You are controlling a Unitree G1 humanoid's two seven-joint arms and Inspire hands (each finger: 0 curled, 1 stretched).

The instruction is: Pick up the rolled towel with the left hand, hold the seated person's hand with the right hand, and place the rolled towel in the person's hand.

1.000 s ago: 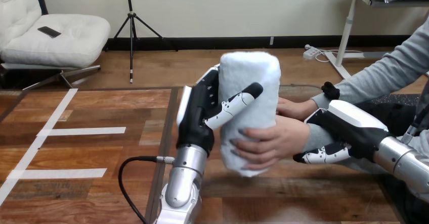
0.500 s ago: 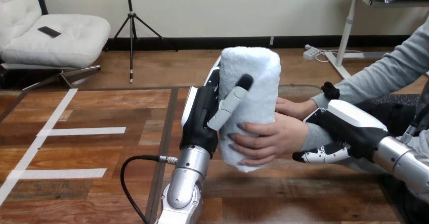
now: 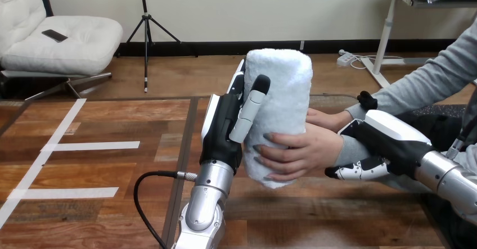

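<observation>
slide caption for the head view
Person's hand grips rolled towel against left hand; right hand holds the wrist

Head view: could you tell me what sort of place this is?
Probably an assistive-care test setup: a wooden table, the right hand round a seated person's wrist, and a rolled towel with the left hand and the person's hand both on it.

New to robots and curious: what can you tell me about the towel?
The towel is white, fluffy terry, rolled into a thick cylinder and upright above the table. The left hand is at its left side, thumb straight along it. The person's hand wraps its lower part.
</observation>
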